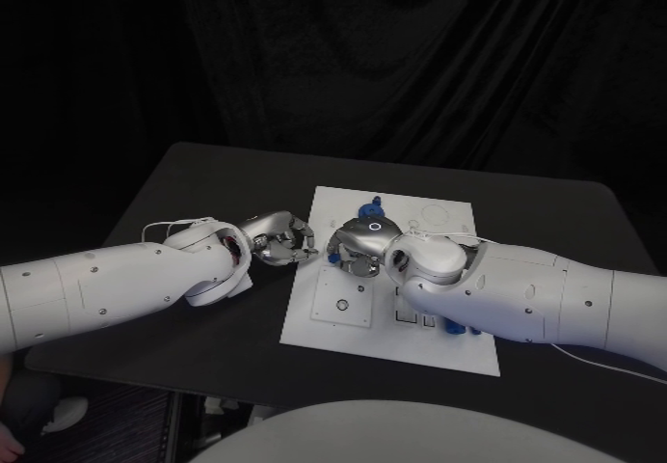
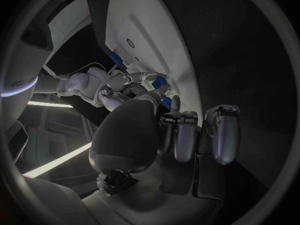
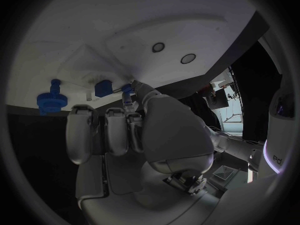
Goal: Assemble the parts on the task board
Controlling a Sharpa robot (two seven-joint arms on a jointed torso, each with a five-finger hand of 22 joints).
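**A:** Status on the board at that moment?

**B:** I had the task board (image 1: pixel 364 333) lying flat mid-surface (image 1: pixel 181 193), long axis running away from the robot. Right hand (image 1: pixel 364 241) was over the board's left half, about midway along it. Left hand (image 1: pixel 279 238) sat just off the board's left edge, over the black surface, close to the right hand but I couldn't see them touching.

**A:** Right hand holding anything?

**B:** From the right wrist view, its fingers (image 3: pixel 115 130) were curled in together, and a fingertip was down by a small blue part (image 3: pixel 127 90) near the board. Whether it was actually pinched, I couldn't tell.

**A:** Left?

**B:** Fingers (image 2: pixel 187 135) curled in side by side in the left wrist view. I saw nothing in them, so I read it as closed on nothing.

**A:** Where were the parts?

**B:** A blue gear-like part (image 3: pixel 50 99) stood on the board near its edge, with a small blue block (image 3: pixel 103 88) beside it, apart from it. In the head view a blue piece (image 1: pixel 370 207) stood up on the board just beyond the right hand, and another blue bit (image 1: pixel 455 329) showed at the near side, partly hidden under the right arm. Two round holes (image 3: pixel 172 53) sat in a raised panel of the board.
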